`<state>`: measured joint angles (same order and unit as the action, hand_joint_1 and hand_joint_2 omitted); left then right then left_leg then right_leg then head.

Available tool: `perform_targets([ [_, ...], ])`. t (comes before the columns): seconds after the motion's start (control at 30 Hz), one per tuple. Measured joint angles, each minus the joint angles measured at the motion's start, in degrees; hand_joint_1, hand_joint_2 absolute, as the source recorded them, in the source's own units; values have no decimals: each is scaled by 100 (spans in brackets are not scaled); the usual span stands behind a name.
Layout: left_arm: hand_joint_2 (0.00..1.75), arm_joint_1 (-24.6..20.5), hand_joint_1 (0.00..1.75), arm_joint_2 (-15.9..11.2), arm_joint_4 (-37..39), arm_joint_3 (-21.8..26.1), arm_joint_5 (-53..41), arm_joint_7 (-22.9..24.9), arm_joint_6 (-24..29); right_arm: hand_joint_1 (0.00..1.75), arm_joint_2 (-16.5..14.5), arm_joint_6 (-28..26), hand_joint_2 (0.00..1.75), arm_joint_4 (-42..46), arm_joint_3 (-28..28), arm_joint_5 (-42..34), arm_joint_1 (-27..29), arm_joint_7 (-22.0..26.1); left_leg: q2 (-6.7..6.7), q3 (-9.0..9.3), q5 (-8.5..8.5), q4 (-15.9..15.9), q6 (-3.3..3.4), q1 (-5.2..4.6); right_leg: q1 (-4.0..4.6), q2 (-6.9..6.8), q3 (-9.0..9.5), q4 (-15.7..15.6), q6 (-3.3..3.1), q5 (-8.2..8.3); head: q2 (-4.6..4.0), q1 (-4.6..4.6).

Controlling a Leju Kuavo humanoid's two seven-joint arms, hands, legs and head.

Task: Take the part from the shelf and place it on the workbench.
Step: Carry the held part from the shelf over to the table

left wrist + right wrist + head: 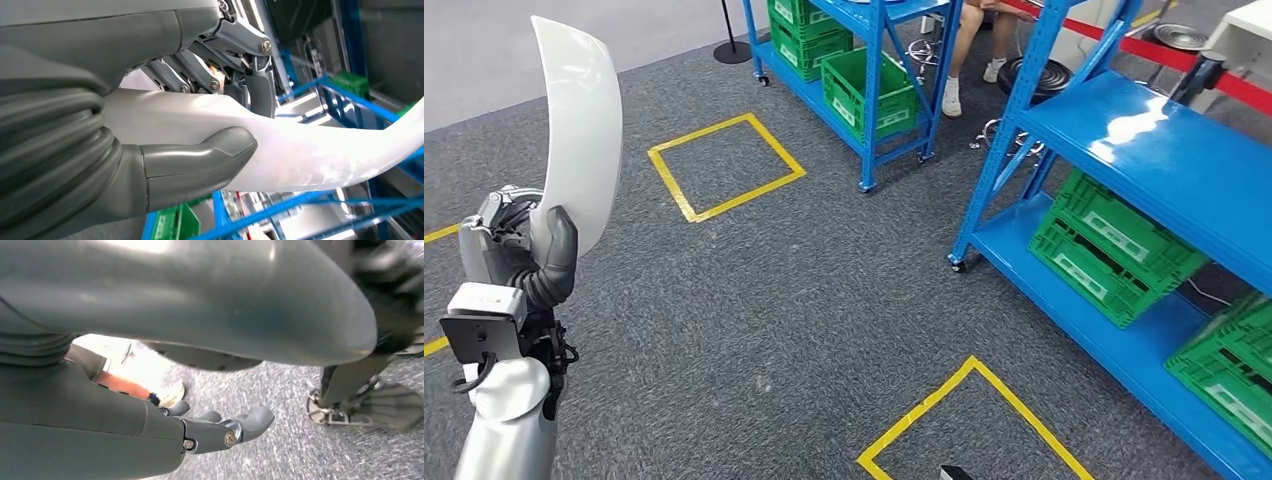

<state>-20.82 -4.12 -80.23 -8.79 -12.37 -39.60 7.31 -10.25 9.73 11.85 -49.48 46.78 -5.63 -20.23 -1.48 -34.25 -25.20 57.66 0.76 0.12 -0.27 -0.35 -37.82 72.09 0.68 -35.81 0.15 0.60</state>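
Observation:
The part (579, 125) is a long, curved white shell, held upright at the left of the head view. My left hand (529, 250) grips its lower end, thumb across the front face. In the left wrist view the thumb (200, 162) presses one side of the white part (300, 150) and the dark fingers (250, 85) clamp the other. My right hand (220, 427) hangs over the grey carpet with its fingers stretched out and nothing in them. Blue shelves (1164, 150) stand at the right.
Green crates (1114, 245) sit on the lower level of the near blue shelf, and more green crates (869, 90) on a second blue shelf farther back. A person's legs (969, 50) show behind that shelf. Yellow tape squares (724, 165) mark the carpet.

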Motion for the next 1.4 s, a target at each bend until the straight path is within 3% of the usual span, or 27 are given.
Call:
perform_targets([
  [0.03, 175, 18, 175, 11, 1, 7, -1, -4, -21, 0, 0, 1, 0, 0, 0, 2, 14, -5, -80, -10, 4, 8, 1, 2, -3, 16, -145, 273, 6, -64, 0, 0],
  [0.07, 175, 41, 175, 16, 2, 24, -5, -10, -59, 0, 0, 7, 0, 0, 0, 3, 25, -10, -165, -17, 6, 18, -4, 5, -9, 23, -193, 336, 7, -16, 0, 0],
  [0.13, 175, 75, 175, 25, 1, 78, -38, -24, -160, 0, 0, 40, 0, 0, 0, 8, 31, -16, -336, -25, 8, 51, -32, 20, -35, 97, 51, -220, 8, 364, 0, 0],
  [0.2, 175, 80, 175, 44, 0, 135, -105, -34, -262, 0, 0, 90, 0, 0, 1, 29, 30, -11, -496, -56, 3, 101, -92, 25, -72, 345, 406, -980, 10, 650, 0, 1],
  [0.27, 175, 80, 175, 63, 0, 186, -182, -39, -323, 0, -1, 117, 0, 0, 3, 71, 26, -3, -633, -104, 17, 115, -175, 28, -76, 452, 526, -1256, -21, 678, 0, 2],
  [0.33, 175, 87, 175, 71, 2, 238, -229, -38, -343, 0, -5, 124, 0, 1, 7, 113, 1, -27, -740, -148, 52, 94, -260, 48, -65, 304, 543, -1278, -102, 708, 0, 3],
  [0.4, 175, 79, 175, 79, 6, 289, -252, -38, -345, 0, -7, 129, 0, 2, 16, 145, -52, -83, -503, -264, -57, 278, -312, 36, -67, 162, 565, -1318, -195, 747, 0, -26],
  [0.47, 175, 60, 175, 111, 10, 321, -275, -38, -344, 0, -7, 137, 0, 2, 33, 179, -87, -103, -82, -550, -392, 887, -339, 15, -49, 16, 567, -1337, -250, 757, 0, -62],
  [0.53, 175, 65, 175, 155, 13, 334, -288, -36, -345, 0, -1, 142, 0, 2, 51, 213, -91, -104, 79, -860, -669, 1562, -359, 27, -23, -161, 565, -1333, -273, 745, 0, -69],
  [0.57, 175, 72, 175, 171, 14, 343, -290, -33, -345, 0, 2, 143, 0, 2, 60, 227, -93, -110, 101, -903, -673, 1678, -362, 33, -16, -253, 566, -1331, -279, 738, 0, -69],
  [0.6, 175, 76, 175, 180, 14, 355, -291, -29, -345, 0, 3, 145, 0, 2, 71, 241, -96, -115, 121, -832, -578, 1573, -359, 37, -11, -339, 570, -1328, -279, 729, 0, -69],
  [0.63, 175, 76, 175, 186, 11, 371, -292, -25, -345, 0, 3, 150, 0, 2, 82, 254, -99, -116, 175, -651, -411, 1261, -349, 36, -9, -416, 581, -1327, -272, 717, 0, -70],
  [0.7, 175, 75, 175, 198, -2, 407, -293, -16, -344, 0, 4, 162, 0, 2, 104, 282, -101, -117, 452, -219, -146, 482, -299, 10, 13, -556, 612, -1316, -235, 679, 0, -66],
  [0.77, 175, 85, 175, 217, -19, 442, -296, -8, -348, 0, 7, 173, 0, 2, 120, 306, -98, -115, 614, -32, -84, 132, -220, -33, 36, -678, 637, -1311, -180, 652, 0, -62],
  [0.83, 175, 113, 175, 228, -42, 488, -303, 0, -355, 0, 7, 179, 0, 2, 138, 332, -96, -125, 478, -40, -63, 121, -150, -46, 42, -805, 658, -1323, -117, 631, 0, -62],
  [0.87, 175, 129, 175, 234, -56, 513, -307, 2, -359, 0, 5, 179, 0, 2, 149, 348, -99, -131, 401, -39, -46, 101, -120, -34, 30, -773, 662, -1300, -80, 598, 0, -60],
  [0.9, 175, 138, 175, 241, -68, 534, -308, 8, -362, 0, 4, 179, 0, 2, 159, 366, -102, -132, 324, -35, -29, 79, -87, -17, 16, -636, 624, -1197, -46, 521, 0, -55],
  [0.97, 175, 148, 175, 275, -82, 560, -312, 42, -360, 0, 4, 179, 0, 2, 186, 404, -96, -97, 173, -39, -7, 55, -31, 10, -18, -208, 361, -628, 7, 215, 0, -35],
  [1.0, 175, 153, 175, 294, -84, 567, -324, 69, -355, 0, 4, 181, 0, 2, 202, 425, -85, -79, 89, -50, -4, 58, -13, 11, -22, -61, 158, -228, 20, 41, 0, -27],
  [1.07, 175, 176, 175, 323, -84, 575, -370, 135, -340, 0, 5, 195, 0, 2, 236, 476, -65, -86, -93, -65, -4, 74, -3, 9, -27, 19, -128, 288, 33, -83, 0, -21],
  [1.1, 175, 185, 175, 326, -84, 583, -394, 163, -334, 0, 8, 203, 0, 2, 252, 505, -64, -102, -188, -68, -4, 89, -9, 12, -33, 29, -126, 240, 34, 24, 0, -21],
  [1.13, 175, 189, 175, 327, -84, 595, -410, 184, -329, 0, 14, 209, 0, 2, 272, 539, -69, -117, -279, -70, -6, 107, -21, 17, -45, 57, -11, -30, 34, 224, 0, -21],
  [1.2, 175, 172, 175, 328, -75, 620, -417, 204, -310, 0, 31, 212, 0, 2, 314, 611, -87, -123, -447, -89, -15, 156, -73, 26, -84, 279, 338, -804, 38, 569, 0, -22],
  [1.27, 175, 119, 175, 331, -39, 634, -410, 220, -281, 0, 45, 217, 0, 2, 360, 674, -111, -88, -588, -136, 0, 177, -159, 32, -96, 454, 507, -1193, 14, 654, 0, -25],
  [1.33, 175, 78, 175, 327, 20, 648, -400, 229, -251, 0, 54, 234, 0, 2, 392, 707, -140, -71, -716, -183, 46, 141, -255, 52, -73, 374, 520, -1221, -66, 666, 0, -27],
  [1.37, 175, 73, 175, 322, 49, 655, -397, 226, -239, 0, 58, 247, 0, 2, 403, 716, -156, -78, -668, -207, 50, 145, -287, 56, -66, 302, 535, -1244, -115, 688, 0, -25],
  [1.4, 175, 65, 175, 318, 79, 662, -394, 223, -231, 0, 60, 261, 0, 2, 411, 720, -167, -82, -524, -252, 7, 212, -312, 51, -64, 234, 550, -1270, -164, 710, 0, -44],
])
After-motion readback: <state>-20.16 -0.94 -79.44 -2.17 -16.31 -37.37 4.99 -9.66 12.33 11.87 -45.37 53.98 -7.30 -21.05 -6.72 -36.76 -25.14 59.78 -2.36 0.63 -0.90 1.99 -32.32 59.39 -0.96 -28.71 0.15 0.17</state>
